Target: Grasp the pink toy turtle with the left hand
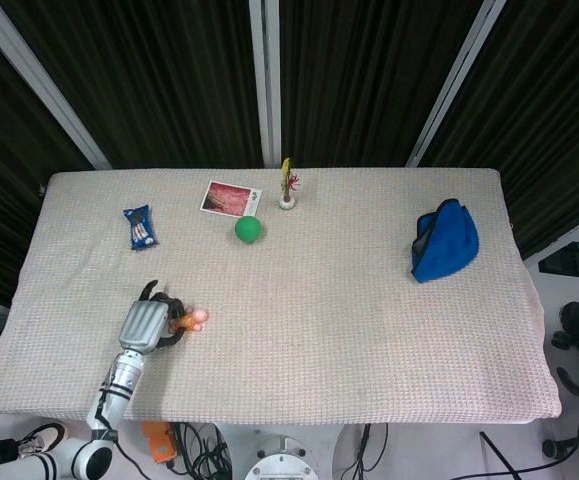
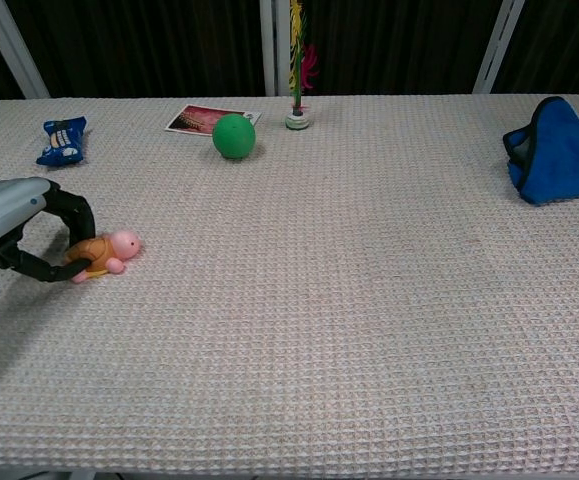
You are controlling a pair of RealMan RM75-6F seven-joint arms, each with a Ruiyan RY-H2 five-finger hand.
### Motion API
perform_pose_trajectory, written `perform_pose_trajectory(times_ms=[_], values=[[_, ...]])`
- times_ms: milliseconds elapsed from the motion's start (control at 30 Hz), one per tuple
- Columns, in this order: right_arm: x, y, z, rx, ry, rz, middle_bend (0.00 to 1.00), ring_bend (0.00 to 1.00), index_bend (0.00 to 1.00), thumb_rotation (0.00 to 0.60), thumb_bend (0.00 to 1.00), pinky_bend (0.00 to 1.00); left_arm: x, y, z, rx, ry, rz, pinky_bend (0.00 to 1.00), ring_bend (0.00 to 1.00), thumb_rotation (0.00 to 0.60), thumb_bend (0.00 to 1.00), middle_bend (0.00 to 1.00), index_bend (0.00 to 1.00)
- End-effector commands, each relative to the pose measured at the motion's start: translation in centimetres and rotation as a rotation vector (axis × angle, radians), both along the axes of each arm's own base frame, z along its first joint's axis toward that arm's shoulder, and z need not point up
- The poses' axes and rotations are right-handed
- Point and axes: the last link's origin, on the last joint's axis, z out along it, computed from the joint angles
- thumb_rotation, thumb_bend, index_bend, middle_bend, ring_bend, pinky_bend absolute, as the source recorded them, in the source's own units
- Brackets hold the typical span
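Note:
The pink toy turtle [image 2: 109, 251] with an orange shell sits near the table's front left, its pink head [image 1: 196, 318] poking out to the right. My left hand [image 2: 29, 230] wraps its dark fingers over and under the shell, gripping the turtle [image 1: 184, 321]. In the head view the silver back of my left hand [image 1: 145, 326] is left of the shell. The turtle looks tipped up slightly at the head. My right hand shows only at the right edge of the head view.
A green ball [image 2: 234, 135], a photo card [image 2: 210, 120] and a small stand with a feathered stick [image 2: 296, 118] lie at the back middle. A blue snack packet [image 2: 62, 139] lies back left, a blue cloth pouch [image 2: 557, 150] far right.

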Motion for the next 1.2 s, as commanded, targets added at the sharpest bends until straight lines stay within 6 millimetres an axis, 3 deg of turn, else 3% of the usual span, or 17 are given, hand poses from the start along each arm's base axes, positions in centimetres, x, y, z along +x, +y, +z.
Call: perform_pose_trajectory(times_ms=[33, 167, 233, 500, 700, 867, 933, 1200], values=[[0.0, 0.0, 0.0, -0.003, 0.0, 0.0, 0.0, 0.0, 0.0, 0.6, 0.15, 0.0, 0.2, -0.2, 0.1, -0.006, -0.015, -0.008, 0.09, 0.3, 0.6, 0.33, 0.66, 0.65], [0.0, 0.1, 0.0, -0.004, -0.001, -0.001, 0.0, 0.0, 0.0, 0.6, 0.15, 0.0, 0.4, -0.5, 0.7, -0.034, -0.033, -0.04, 0.08, 0.15, 0.6, 0.29, 0.43, 0.46], [0.0, 0.1, 0.0, -0.003, -0.002, 0.001, 0.0, 0.0, 0.0, 0.6, 0.15, 0.0, 0.5, -0.6, 0.9, -0.041, -0.035, -0.045, 0.07, 0.11, 0.6, 0.29, 0.37, 0.39], [-0.1, 0.1, -0.1, -0.002, -0.002, -0.002, 0.0, 0.0, 0.0, 0.6, 0.15, 0.0, 0.3, -0.7, 0.6, -0.075, -0.029, -0.026, 0.07, 0.1, 0.6, 0.27, 0.36, 0.36], [-0.2, 0.0, -0.2, 0.001, -0.002, -0.006, 0.0, 0.0, 0.0, 0.6, 0.15, 0.0, 0.6, -0.3, 0.4, -0.06, -0.032, -0.026, 0.08, 0.12, 0.6, 0.27, 0.43, 0.41], [-0.3, 0.0, -0.1, 0.0, -0.003, -0.011, 0.0, 0.0, 0.0, 0.6, 0.15, 0.0, 0.7, 0.1, 0.1, -0.03, -0.031, -0.025, 0.11, 0.3, 0.6, 0.31, 0.65, 0.63], [-0.4, 0.0, -0.1, 0.0, -0.004, -0.013, 0.0, 0.0, 0.0, 0.6, 0.16, 0.0, 0.6, 0.1, 0.0, -0.025, -0.026, -0.023, 0.13, 0.34, 0.6, 0.32, 0.7, 0.67], [-0.4, 0.0, -0.1, -0.001, -0.006, -0.011, 0.0, 0.0, 0.0, 0.6, 0.16, 0.0, 0.6, 0.1, 0.1, -0.004, -0.024, -0.021, 0.14, 0.38, 0.6, 0.36, 0.74, 0.71]])
